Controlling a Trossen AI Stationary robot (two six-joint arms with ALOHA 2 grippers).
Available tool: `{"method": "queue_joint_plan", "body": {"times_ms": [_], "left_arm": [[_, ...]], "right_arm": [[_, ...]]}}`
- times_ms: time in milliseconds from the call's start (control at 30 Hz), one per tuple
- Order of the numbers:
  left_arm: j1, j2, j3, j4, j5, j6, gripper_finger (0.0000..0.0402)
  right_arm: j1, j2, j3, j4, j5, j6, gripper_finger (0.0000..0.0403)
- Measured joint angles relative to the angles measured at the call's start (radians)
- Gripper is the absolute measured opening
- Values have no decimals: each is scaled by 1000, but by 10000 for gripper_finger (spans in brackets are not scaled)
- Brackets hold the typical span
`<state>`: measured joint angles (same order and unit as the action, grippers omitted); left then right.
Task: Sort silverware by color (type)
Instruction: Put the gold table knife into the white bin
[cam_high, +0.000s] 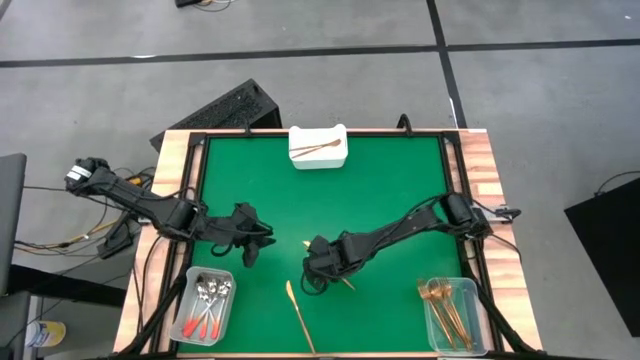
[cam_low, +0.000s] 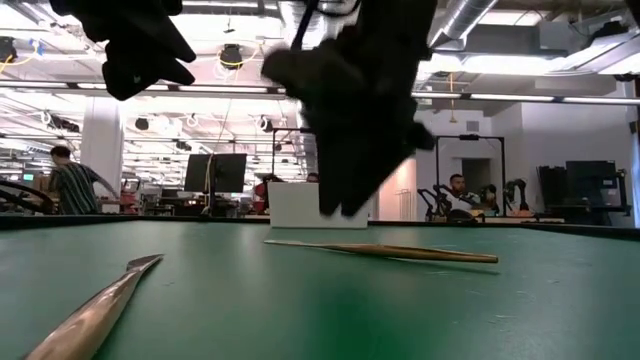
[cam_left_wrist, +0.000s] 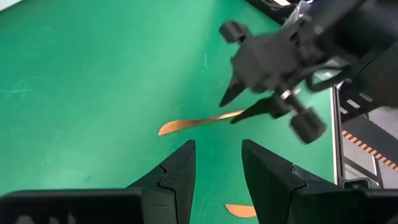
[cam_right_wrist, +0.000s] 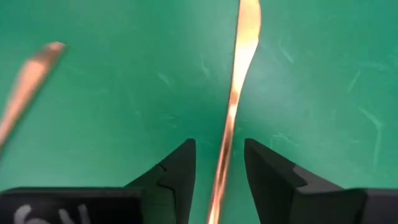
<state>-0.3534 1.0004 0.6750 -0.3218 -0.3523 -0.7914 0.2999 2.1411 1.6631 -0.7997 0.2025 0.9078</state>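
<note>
Right now everything turns on how the piece (cam_right_wrist: 234, 102) lies to the right gripper (cam_right_wrist: 217, 146). It is a slim coppery utensil flat on the green mat (cam_high: 390, 185) near the table's middle. Its long axis runs straight up the gap between that gripper's two fingers (cam_right_wrist: 177, 165), in line with the gripper's reach rather than across it. The fingers stand apart on either side with mat showing between them and the metal, so the gripper is released and grasps nothing. From the low view its tips seem to hang just above the mat, not on it. From above, the piece points aslant out from under the right gripper, toward the right bin (cam_high: 478, 335) of gold and copper pieces. A pinch would probably need only a short drop and a squeeze across the narrow width. The thin handle leaves little to bite, so a slip or a skid on the mat is likely. The left gripper (cam_high: 262, 243) waits near, on the side of the spoon bin (cam_high: 190, 285), its fingers also parted and empty. The right arm is plainly the nearer one. A gold knife (cam_high: 298, 315) lies apart toward the front edge.
</note>
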Motion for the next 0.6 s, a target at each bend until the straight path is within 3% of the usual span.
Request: {"method": "queue_joint_plan", "body": {"times_ms": [200,433,600], "left_arm": [[1,0,0,3,-11,-14,116],[-2,0,0,37,-10,-32,116],[-2,0,0,36,-11,-32,116]], "right_arm": [[-13,75,5,-3,-68,-15,130],[-23,110,8,-34,-135,-22,16],[-40,75,3,-47,-152,2,7]]}}
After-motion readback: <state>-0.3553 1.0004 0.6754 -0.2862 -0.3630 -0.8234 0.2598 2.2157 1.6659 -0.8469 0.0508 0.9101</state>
